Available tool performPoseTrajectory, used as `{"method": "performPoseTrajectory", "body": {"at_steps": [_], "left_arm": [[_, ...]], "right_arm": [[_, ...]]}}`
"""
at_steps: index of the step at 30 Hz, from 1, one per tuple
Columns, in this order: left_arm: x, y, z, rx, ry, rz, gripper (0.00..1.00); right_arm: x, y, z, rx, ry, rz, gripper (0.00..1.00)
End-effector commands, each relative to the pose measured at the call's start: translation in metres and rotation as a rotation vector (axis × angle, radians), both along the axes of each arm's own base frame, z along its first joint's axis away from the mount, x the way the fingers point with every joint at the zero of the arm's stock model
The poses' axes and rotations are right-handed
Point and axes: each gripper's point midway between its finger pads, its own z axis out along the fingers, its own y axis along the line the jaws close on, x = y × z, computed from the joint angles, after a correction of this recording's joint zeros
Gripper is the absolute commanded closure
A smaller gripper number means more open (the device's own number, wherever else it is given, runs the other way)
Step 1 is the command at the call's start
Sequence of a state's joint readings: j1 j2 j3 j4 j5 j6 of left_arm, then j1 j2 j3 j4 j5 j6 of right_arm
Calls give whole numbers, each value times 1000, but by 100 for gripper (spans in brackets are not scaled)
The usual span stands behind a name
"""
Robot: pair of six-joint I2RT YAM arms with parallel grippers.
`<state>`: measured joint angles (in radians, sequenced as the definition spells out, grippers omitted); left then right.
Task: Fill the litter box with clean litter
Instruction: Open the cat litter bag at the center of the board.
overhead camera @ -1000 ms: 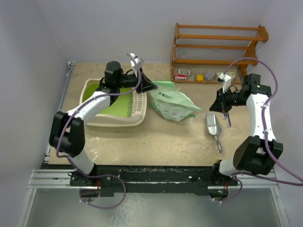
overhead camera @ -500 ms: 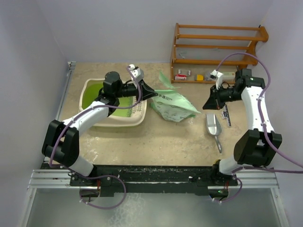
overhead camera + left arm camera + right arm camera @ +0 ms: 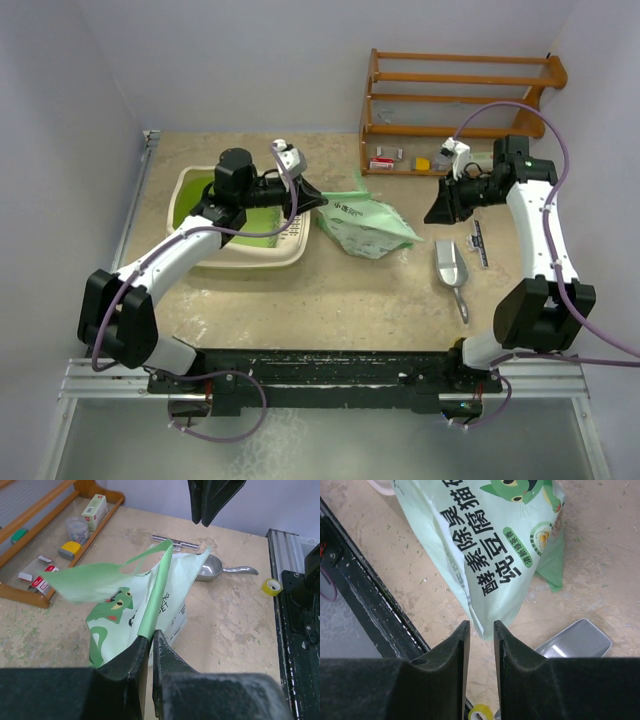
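Observation:
The cream litter box (image 3: 205, 255) with a lime-green inside sits at the left of the table. No single litter pellets can be made out. A pale green printed bag (image 3: 365, 225) lies just right of the box. My left gripper (image 3: 322, 200) is shut on the bag's folded green top edge (image 3: 150, 615) and holds it up. My right gripper (image 3: 432, 212) is narrowly open at the bag's right end. In the right wrist view the bag's lower corner (image 3: 485, 630) lies at the gap between its fingertips (image 3: 481, 625), not pinched.
A metal scoop (image 3: 450, 265) lies right of the bag, a dark ruler-like strip (image 3: 479, 243) beside it. A wooden shelf (image 3: 455, 110) with small items stands at the back right. A yellow tape roll (image 3: 272, 586) sits near the front rail. Green crumbs dot the table.
My right gripper has swung left and up, from above the scoop to the bag's right end. My left gripper has shifted slightly toward the front, still holding the bag's edge.

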<state>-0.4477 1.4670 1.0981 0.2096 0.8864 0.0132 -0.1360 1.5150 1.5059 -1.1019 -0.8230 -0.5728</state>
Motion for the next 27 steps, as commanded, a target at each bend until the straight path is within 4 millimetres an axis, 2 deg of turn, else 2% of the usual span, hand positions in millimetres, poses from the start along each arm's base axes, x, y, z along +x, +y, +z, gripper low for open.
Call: {"method": "performPoseTrajectory", "body": {"at_steps": [1,7,8,10,18,27], "left_arm": [[-12,1,32,-24,-101,-29,97],[-17,-3,25,14,-64,-59,97],[-18,-3,23,20,-61,-64,97],[-19,-4,21,28,-56,-70,97],[-19,2,28,52,-78,-38,97],[-18,10,30,62,-102,-4,97]], "right_arm": [[-2,1,16,0,-42,-36,71],[5,13,12,2,-24,9,71],[12,19,12,23,-24,11,66],[17,26,9,26,-16,34,63],[44,39,0,20,-10,54,61],[33,51,-15,-13,26,139,62]]}}
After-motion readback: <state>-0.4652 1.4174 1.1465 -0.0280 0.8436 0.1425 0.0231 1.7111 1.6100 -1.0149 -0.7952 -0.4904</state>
